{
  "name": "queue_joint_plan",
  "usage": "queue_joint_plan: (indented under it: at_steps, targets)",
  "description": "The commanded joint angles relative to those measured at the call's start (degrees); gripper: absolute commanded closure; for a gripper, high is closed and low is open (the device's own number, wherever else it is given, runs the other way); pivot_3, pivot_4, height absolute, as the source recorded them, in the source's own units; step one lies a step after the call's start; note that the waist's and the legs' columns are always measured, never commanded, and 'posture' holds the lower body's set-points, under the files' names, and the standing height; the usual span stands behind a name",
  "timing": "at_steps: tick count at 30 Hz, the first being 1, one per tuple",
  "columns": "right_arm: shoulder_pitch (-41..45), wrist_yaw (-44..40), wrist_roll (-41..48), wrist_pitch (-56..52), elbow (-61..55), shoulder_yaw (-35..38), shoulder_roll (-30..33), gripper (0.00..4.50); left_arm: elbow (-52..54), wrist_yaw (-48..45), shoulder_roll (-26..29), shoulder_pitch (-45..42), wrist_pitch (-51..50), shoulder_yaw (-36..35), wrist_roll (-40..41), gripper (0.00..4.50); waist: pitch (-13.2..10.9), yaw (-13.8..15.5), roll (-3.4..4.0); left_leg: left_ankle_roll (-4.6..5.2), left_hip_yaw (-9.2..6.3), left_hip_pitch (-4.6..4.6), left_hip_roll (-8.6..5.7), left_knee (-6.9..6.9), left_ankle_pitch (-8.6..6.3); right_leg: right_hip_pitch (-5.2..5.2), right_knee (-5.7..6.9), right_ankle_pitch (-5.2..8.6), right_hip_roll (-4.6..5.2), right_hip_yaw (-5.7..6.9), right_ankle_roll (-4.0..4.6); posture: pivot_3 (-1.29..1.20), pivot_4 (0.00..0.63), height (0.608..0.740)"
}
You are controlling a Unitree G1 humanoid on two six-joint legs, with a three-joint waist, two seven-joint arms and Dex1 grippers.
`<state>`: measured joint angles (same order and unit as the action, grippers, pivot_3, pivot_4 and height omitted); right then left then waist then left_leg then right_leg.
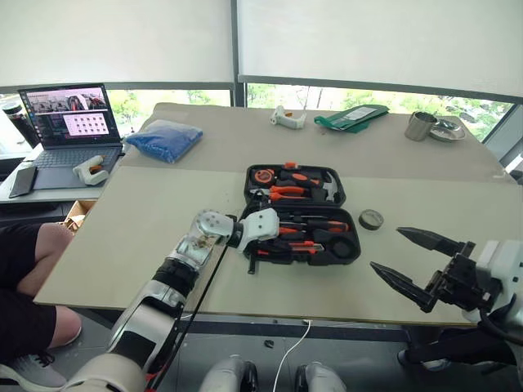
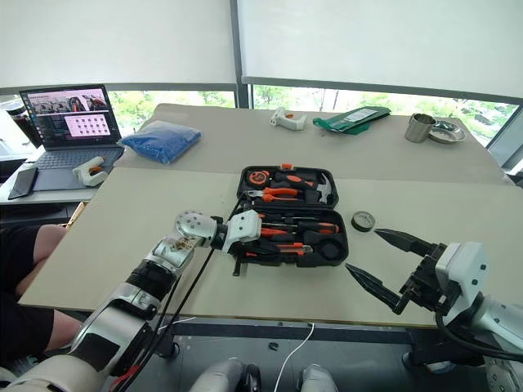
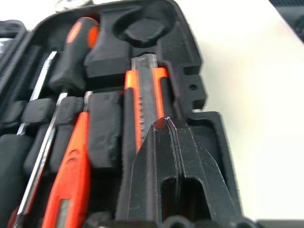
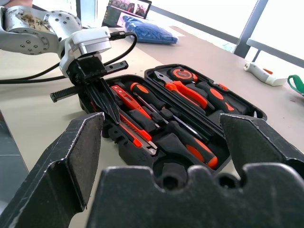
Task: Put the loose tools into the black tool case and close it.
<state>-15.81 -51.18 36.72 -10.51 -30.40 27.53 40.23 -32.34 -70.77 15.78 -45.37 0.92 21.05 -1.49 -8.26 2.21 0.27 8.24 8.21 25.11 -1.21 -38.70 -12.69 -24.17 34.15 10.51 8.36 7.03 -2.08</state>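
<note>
The black tool case (image 1: 356, 245) lies open in the middle of the table. In its recesses sit two orange-and-black screwdrivers (image 4: 190, 140), a slim orange tester screwdriver (image 3: 71, 175) and the utility knife (image 3: 145, 90). My left gripper (image 3: 167, 124) is shut, with nothing between its fingers. It points down into the near left corner of the case, its tips just over the knife. A small dark tape roll (image 1: 371, 219) lies loose on the table to the right of the case. By the front right edge of the table my right gripper (image 1: 385, 247) hovers open and empty, aimed at the case.
A blue bag (image 1: 167, 139), a glue gun (image 1: 288, 119), a green pouch (image 1: 353, 117), a metal cup (image 1: 420, 126) and a dish (image 1: 448, 129) sit along the far side. A laptop (image 1: 69, 122) and another glue gun (image 1: 91, 170) are at the left, beside a person's leg (image 1: 33, 253).
</note>
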Motion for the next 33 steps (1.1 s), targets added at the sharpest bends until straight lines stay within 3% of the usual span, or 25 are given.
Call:
queue_joint_plan:
  at_steps: [1, 4, 7, 10, 12, 15, 20, 22, 25, 28, 31, 33]
  targets:
    - [0.81, 0.11, -0.04, -0.6, 0.35, 0.91, 1.04, 0.0, -6.03, 3.24, -0.62, 1.19, -3.47, 2.37, -3.94, 4.48, 0.0, 0.32, 0.0, 0.02, -0.01, 0.0, -0.02, -0.01, -0.01, 0.03, -0.02, 0.01, 0.02, 0.01, 0.01, 0.0, 0.15, 0.74]
    - [1.64, 0.97, -0.04, -0.67, 1.28, 1.07, 0.9, 0.0, -5.93, 2.73, -1.08, 0.77, -2.39, -0.73, -0.51, 4.48, 0.0, 0.41, -0.01, 0.12, 0.0, 0.0, -0.06, -0.04, -0.07, 0.07, -0.07, 0.02, 0.07, -0.03, 0.02, 0.0, 0.15, 0.74]
    - [2.06, 4.79, 0.44, -1.2, 2.15, 3.29, -0.74, 0.0, -1.53, 3.62, -2.92, 0.65, -1.79, -10.49, 9.86, 4.48, -0.02, 0.08, -0.02, 0.16, 0.02, 0.0, -0.06, -0.05, -0.09, 0.03, -0.09, -0.05, 0.08, -0.13, -0.07, 0.0, 0.15, 0.74]
    - [0.47, 8.93, 1.36, -1.8, 1.99, 6.71, -3.32, 0.0, 3.17, 1.73, -0.22, 1.7, 1.35, -15.96, 14.87, 3.75, -0.18, -0.09, -0.06, 0.1, 0.01, 0.08, -0.02, -0.02, -0.06, -0.13, -0.05, -0.05, 0.05, -0.11, -0.04, 0.0, 0.15, 0.74]
    - [-2.2, 11.41, -0.88, -1.74, 2.25, 8.12, -5.16, 0.0, 6.46, -1.57, 2.54, 3.84, 1.39, -19.31, 19.11, 2.98, -0.18, -0.07, -0.05, -0.41, 0.01, 0.12, -0.02, 0.02, 0.26, -0.21, 0.0, -0.16, 0.02, -0.06, -0.15, 0.0, 0.15, 0.74]
    - [-6.22, 12.13, -4.7, 0.84, 3.73, 9.29, -7.3, 0.0, 9.13, -3.88, 6.51, 6.96, 1.59, -23.07, 22.63, 1.88, -0.16, -0.09, -0.02, -0.48, 0.01, 0.1, -0.05, 0.27, 0.27, -0.22, -0.03, -0.2, 0.03, -0.01, 0.32, 0.0, 0.15, 0.74]
    - [-12.53, 11.69, -8.23, 5.26, 5.56, 10.23, -11.16, 0.0, 14.5, -5.2, 13.9, 15.54, 0.58, -27.85, 25.29, 0.14, -0.18, -0.09, 0.02, -0.57, 0.01, 0.04, -0.15, 0.41, 0.23, -0.23, -0.05, -0.02, 0.01, 0.0, 0.22, 0.0, 0.15, 0.74]
    - [-13.67, 12.52, -9.73, 5.33, 6.1, 10.4, -10.99, 0.0, 17.81, -4.61, 16.19, 19.12, -1.43, -28.75, 26.18, 0.03, -0.18, -0.12, 0.03, -0.61, 0.01, 0.04, -0.14, 0.43, 0.24, -0.25, -0.07, 0.18, 0.0, -0.03, 0.06, 0.0, 0.15, 0.74]
    - [-12.56, 12.66, -9.15, -0.72, 5.41, 9.52, -6.64, 0.0, 22.34, -3.24, 17.54, 22.43, -2.77, -29.02, 26.8, 0.03, -0.23, -0.09, 0.11, -0.77, 0.02, 0.01, -0.16, 0.49, 0.33, -0.23, -0.07, 0.26, 0.0, -0.16, 0.14, 0.0, 0.15, 0.74]
    - [-7.2, 9.56, -4.34, -11.97, 5.08, 7.41, 2.81, 0.0, 26.35, -1.46, 16.86, 22.93, -3.88, -27.84, 27.05, 0.03, -0.26, -0.22, 0.16, -0.77, 0.22, 0.01, -0.21, 0.78, 0.33, -0.35, -0.05, 0.21, -0.05, -0.68, 0.07, 0.0, 0.15, 0.74]
    - [1.67, 6.0, -4.1, -18.82, 7.89, 2.51, 13.13, 0.0, 28.62, 0.27, 16.18, 22.94, -5.54, -27.06, 27.48, 0.03, -0.26, -0.15, 0.15, -0.78, 0.33, -0.01, -0.25, 1.02, 0.34, -0.6, -0.07, 0.12, -0.14, -1.05, 0.14, 0.0, 0.15, 0.74]
    - [11.16, 3.95, -5.25, -25.12, 11.61, -4.63, 20.38, 0.0, 29.33, 1.61, 15.4, 23.1, -5.96, -26.57, 27.34, 0.03, -0.26, -0.14, 0.14, -0.83, 0.38, 0.0, -0.23, 1.03, 0.38, -0.78, -0.06, -0.04, -0.12, -1.04, 0.3, 0.0, 0.15, 0.74]
